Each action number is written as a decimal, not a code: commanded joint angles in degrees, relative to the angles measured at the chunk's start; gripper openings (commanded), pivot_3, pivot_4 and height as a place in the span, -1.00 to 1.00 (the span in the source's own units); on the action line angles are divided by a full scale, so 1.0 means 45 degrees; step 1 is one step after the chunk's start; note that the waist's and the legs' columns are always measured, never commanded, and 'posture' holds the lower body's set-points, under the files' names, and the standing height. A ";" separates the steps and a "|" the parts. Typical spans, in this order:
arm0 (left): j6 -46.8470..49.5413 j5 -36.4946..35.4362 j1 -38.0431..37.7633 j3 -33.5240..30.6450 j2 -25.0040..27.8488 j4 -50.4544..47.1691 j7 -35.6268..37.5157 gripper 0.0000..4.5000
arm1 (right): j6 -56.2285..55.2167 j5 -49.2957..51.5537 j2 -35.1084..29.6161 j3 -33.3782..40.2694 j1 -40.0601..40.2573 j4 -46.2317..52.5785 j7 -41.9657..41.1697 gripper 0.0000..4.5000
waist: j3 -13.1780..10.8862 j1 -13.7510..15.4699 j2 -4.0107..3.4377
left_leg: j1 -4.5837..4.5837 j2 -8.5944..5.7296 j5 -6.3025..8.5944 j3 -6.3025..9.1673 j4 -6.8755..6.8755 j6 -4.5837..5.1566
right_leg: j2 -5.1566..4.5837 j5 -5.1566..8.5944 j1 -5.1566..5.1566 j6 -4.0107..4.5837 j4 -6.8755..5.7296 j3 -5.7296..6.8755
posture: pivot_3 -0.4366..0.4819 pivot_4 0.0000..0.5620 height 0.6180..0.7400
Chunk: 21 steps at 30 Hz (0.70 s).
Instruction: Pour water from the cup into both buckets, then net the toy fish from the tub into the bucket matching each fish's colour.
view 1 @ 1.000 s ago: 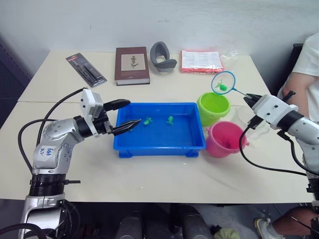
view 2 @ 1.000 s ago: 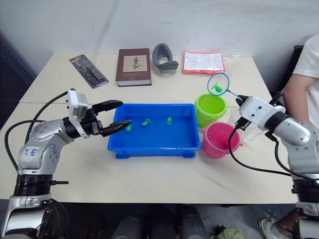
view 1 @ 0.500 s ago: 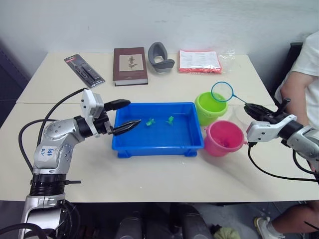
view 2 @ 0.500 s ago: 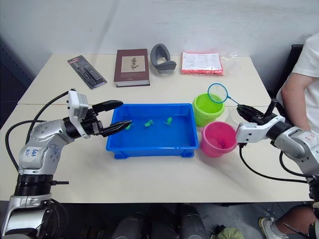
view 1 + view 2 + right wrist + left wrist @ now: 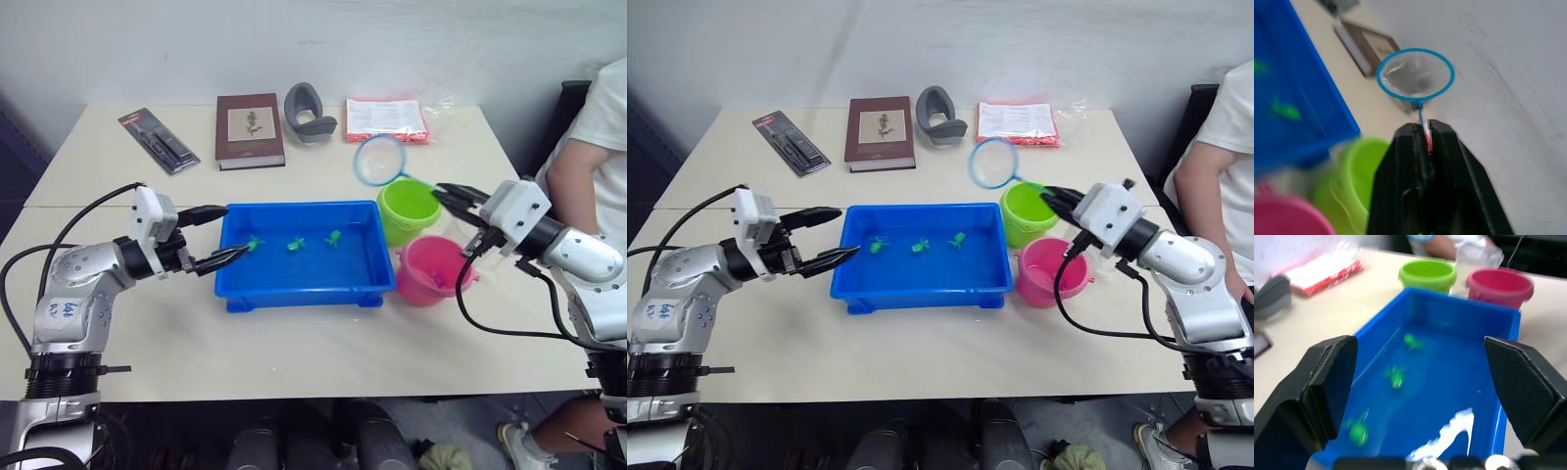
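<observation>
The blue tub [image 5: 306, 289] holds water and three green toy fish [image 5: 295, 244]. My left gripper [image 5: 217, 235] is open at the tub's left end, both fingers higher than the rim. To the tub's right stand the lime green bucket [image 5: 409, 209] and the pink bucket [image 5: 436, 271]. The clear cup [image 5: 1476, 257] is to the right of them. My right gripper [image 5: 446, 193] is shut on the thin handle of the net [image 5: 379, 160]. The blue hoop hangs empty over the table behind the tub's far right corner.
At the back of the table lie a black package [image 5: 157, 140], a brown book [image 5: 251, 130], a grey curved object [image 5: 309, 113] and a red and white packet [image 5: 386, 118]. A person in a white shirt [image 5: 593, 137] sits at the right edge.
A second ago the net held a green fish above the green bucket; half a second ago it was empty. It has since swung left behind the tub. My left gripper drew back slightly.
</observation>
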<state>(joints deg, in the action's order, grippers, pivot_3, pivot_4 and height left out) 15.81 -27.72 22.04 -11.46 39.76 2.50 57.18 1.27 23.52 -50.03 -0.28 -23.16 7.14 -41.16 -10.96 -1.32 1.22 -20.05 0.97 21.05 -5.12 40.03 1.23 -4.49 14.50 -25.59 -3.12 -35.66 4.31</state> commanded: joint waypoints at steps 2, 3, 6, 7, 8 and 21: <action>-0.0172 -0.0053 -0.0148 -0.0444 0.0253 -0.0377 -0.0087 0.97 | 0.5173 0.2124 -0.0266 -0.0636 -0.0166 0.2542 -0.0294 -1.00 | 0.0000 0.0161 0.0000 | -0.0003 -0.0005 0.0012 0.0016 0.0002 0.0021 | -0.0017 0.0001 0.0004 0.0002 0.0006 0.0008 | -0.05 -0.47 1.00; -0.0151 -0.0067 -0.0202 -0.0464 0.0256 -0.0461 -0.0136 0.97 | 0.6343 0.2539 -0.0200 -0.0852 -0.0366 0.2920 -0.0162 -1.00 | 0.0000 0.0226 0.0000 | -0.0008 -0.0009 0.0016 0.0019 0.0004 0.0027 | -0.0025 0.0000 0.0002 0.0003 0.0009 0.0009 | -0.05 -0.47 1.00; -0.0110 -0.0074 -0.0492 -0.0574 0.0281 -0.0767 -0.0255 0.97 | 0.9481 0.3911 0.0685 -0.1066 -0.1264 0.3384 0.0827 -1.00 | 0.0000 0.0253 0.0000 | -0.0016 -0.0012 0.0026 0.0021 0.0002 0.0030 | -0.0033 0.0001 -0.0006 0.0007 0.0021 0.0010 | -0.05 -0.47 1.00; -0.0091 -0.0083 -0.0581 -0.0599 0.0296 -0.0866 -0.0296 0.97 | 1.0290 0.3899 0.0577 -0.1195 -0.1466 0.3447 0.0896 -1.00 | 0.0000 0.0253 -0.0001 | -0.0020 -0.0016 0.0026 0.0021 0.0001 0.0031 | -0.0037 0.0001 -0.0014 0.0007 0.0021 0.0009 | -0.05 -0.47 1.00; -0.0074 -0.0094 -0.0637 -0.0613 0.0305 -0.0935 -0.0328 0.97 | 1.0878 0.3845 0.0461 -0.1275 -0.1596 0.3521 0.0916 -1.00 | -0.0001 0.0253 -0.0002 | -0.0024 -0.0016 0.0027 0.0023 0.0000 0.0029 | -0.0036 0.0001 -0.0014 0.0008 0.0024 0.0012 | -0.05 -0.47 1.00; 0.0246 -0.0340 -0.1824 -0.1220 0.0354 -0.2369 -0.0878 0.97 | 1.5081 0.3238 0.0361 -0.2711 -0.3656 0.2035 0.0291 -1.00 | -0.0002 0.0240 -0.0009 | -0.0038 -0.0022 0.0037 0.0027 -0.0008 0.0034 | -0.0039 0.0003 -0.0027 0.0010 0.0032 0.0021 | -0.05 -0.47 1.00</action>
<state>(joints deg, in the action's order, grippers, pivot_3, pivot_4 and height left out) 16.83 -28.05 14.22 -15.24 40.71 -6.20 53.77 68.60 40.18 -47.66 -11.46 -37.92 16.18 -39.79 -10.97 -0.24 1.18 -20.22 0.87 21.22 -5.00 39.99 1.39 -4.67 14.52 -25.71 -3.07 -35.51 4.41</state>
